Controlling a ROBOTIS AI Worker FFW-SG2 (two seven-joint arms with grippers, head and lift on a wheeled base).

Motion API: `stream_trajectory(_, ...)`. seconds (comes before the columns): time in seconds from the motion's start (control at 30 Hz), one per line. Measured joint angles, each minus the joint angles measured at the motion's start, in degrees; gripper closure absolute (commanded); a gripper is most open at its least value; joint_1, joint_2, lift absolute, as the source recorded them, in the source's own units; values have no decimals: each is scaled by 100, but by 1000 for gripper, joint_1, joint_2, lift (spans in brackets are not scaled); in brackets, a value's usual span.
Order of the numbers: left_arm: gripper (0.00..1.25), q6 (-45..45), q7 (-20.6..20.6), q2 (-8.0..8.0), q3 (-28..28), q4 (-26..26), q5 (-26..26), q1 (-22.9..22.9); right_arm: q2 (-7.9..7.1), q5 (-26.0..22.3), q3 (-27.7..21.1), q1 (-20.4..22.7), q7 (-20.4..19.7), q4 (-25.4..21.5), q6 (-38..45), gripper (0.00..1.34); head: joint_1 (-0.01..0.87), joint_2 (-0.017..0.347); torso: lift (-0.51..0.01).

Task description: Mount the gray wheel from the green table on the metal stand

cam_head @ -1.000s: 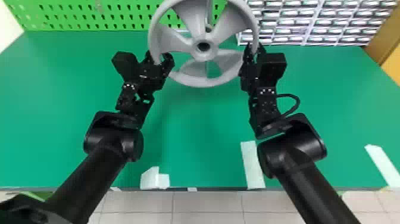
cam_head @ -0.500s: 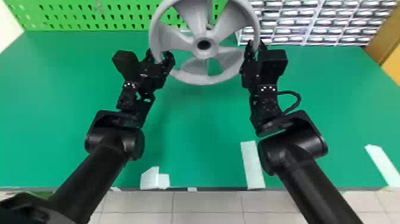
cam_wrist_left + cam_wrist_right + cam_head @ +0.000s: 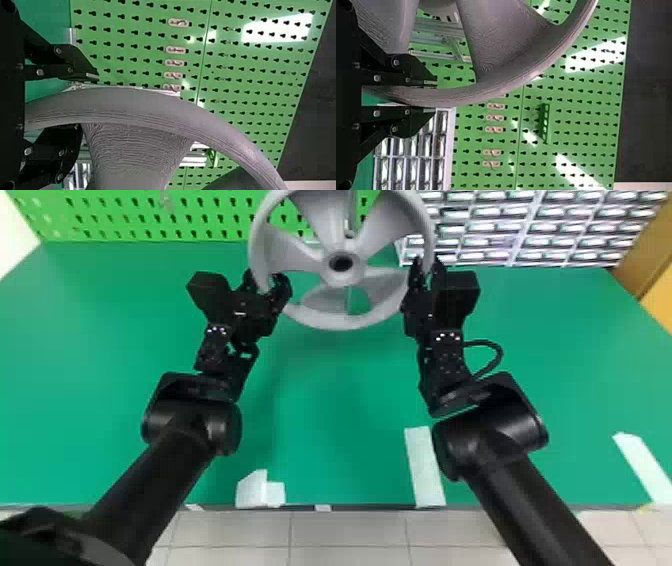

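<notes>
Wheel (image 3: 342,321) is hanging upright-tilted above the far middle of the green table (image 3: 325,400), its hub hole facing the robot. Behind it, the metal stand (image 3: 351,212) is showing between the spokes; whether the two are touching, I cannot tell. On the wheel's left side, the left gripper (image 3: 265,276) is keeping its fingers spread around the rim, leaving some gap. On the right side, the right gripper (image 3: 427,262) is pinching the rim between its fingers. Beyond the table, a green pegboard (image 3: 150,220) is standing at the far side, and a rack of small drawers (image 3: 500,227) is sitting far right. White tape strips (image 3: 425,465) are lying along the table's near side, and floor tiles (image 3: 350,535) are showing nearest.
</notes>
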Motion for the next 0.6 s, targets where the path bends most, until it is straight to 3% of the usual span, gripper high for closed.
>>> stream_trajectory(0.6,855,-173,0,-35,73,425,-120,-99,33,14,37,-112,1,383,-130,1107,867,52,-100)
